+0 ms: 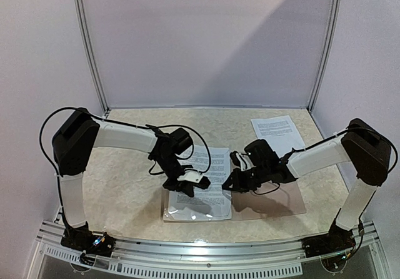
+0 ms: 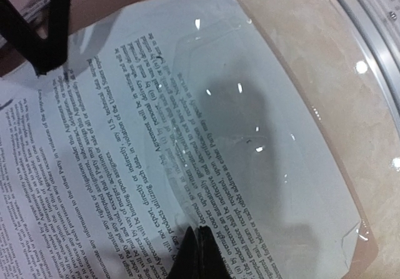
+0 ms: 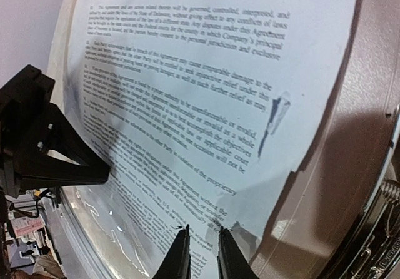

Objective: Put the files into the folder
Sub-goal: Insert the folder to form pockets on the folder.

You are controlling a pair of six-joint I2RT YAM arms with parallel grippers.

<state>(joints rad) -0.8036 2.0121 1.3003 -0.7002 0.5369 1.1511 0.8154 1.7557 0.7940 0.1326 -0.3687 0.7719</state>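
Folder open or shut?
Open: the folder lies spread flat, tan inner panel bare on the right, printed sheet partly inside its clear sleeve on the left.

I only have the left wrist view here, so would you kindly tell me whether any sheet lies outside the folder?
Observer: Yes, one loose sheet lies alone at the far right of the table, apart from the folder.
Operator: Thank you. How do the right arm's fingers stand?
Observer: The right fingers are nearly closed, with a narrow gap showing, at the edge of the printed sheet lying over the folder. Whether they pinch it I cannot tell.
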